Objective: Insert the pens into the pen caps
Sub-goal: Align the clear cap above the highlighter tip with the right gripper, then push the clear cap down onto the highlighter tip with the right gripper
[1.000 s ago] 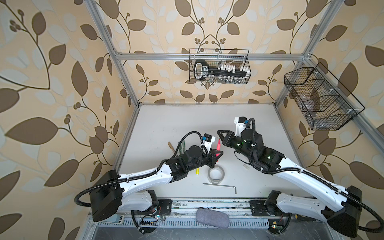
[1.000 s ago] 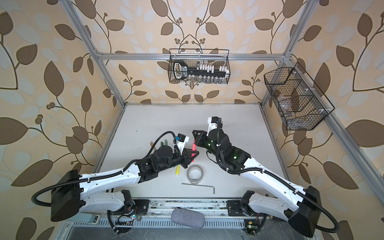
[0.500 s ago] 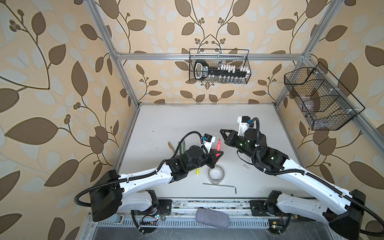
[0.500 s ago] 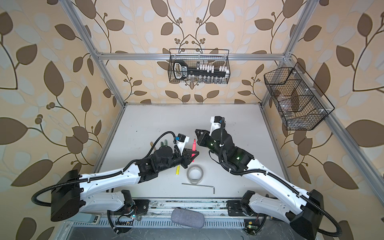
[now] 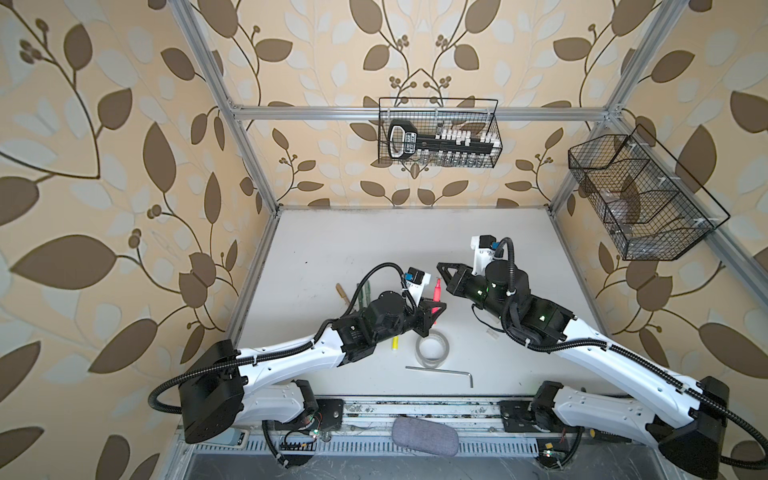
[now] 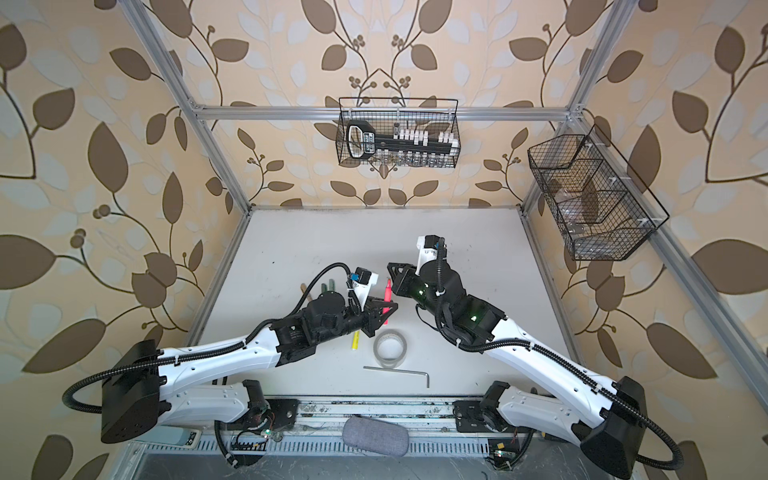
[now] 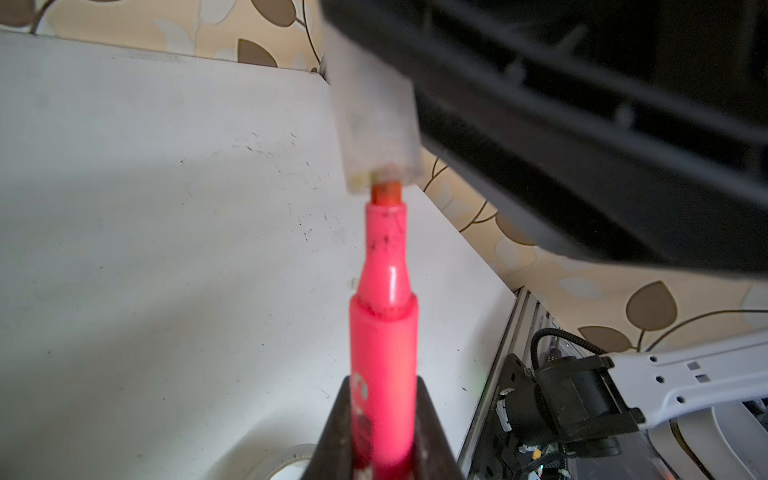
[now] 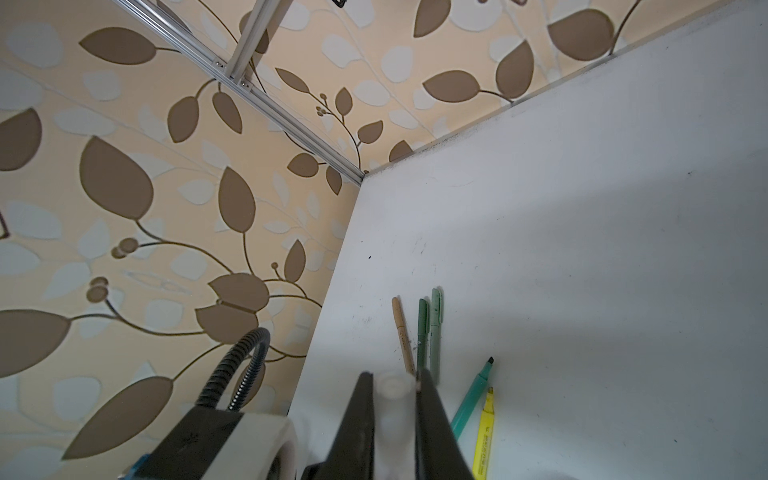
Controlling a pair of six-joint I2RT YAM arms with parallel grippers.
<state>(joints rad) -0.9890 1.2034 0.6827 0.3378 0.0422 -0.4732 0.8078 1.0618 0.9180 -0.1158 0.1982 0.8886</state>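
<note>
White flat desk [image 5: 353, 241], walled by leaf-patterned panels, carries all loose items. The left arm, white and black, reaches in from the near left. Its left claw [image 5: 434, 309] is clamped on the lower barrel of a thick pink plastic marker [image 7: 384, 332], held raised above mid-desk. The right arm, same build, reaches in from the near right. Its right claw [image 8: 395, 386] is clamped on a short clear whitish plastic cap [image 7: 376, 124]. Ring-shaped roll of clear tape [image 5: 433, 348] lies flat, just near of the left claw. Long silver L-shaped hex key [image 5: 440, 370] lies near of the tape. Thick green marker [image 8: 471, 399] and thick yellow marker [image 8: 484, 436], nibs bare, lie side by side by the left arm. Three thin pens, tan [image 8: 402, 332], dark green [image 8: 422, 332] and grey-green [image 8: 435, 328], lie parallel at the left; whether these are capped cannot be told. Governing relation: the pink marker's long axis runs near to far with its orange nib at the far end, and the cap sits directly far of that nib, mouth toward it. In the left wrist view the nib is at the mouth and the cap leans slightly off the marker's line. Whether the nib has entered cannot be told. Judged step: seating this cap. Each claw holds one half, so the push likely runs along the marker's axis once the cap is squared.
</note>
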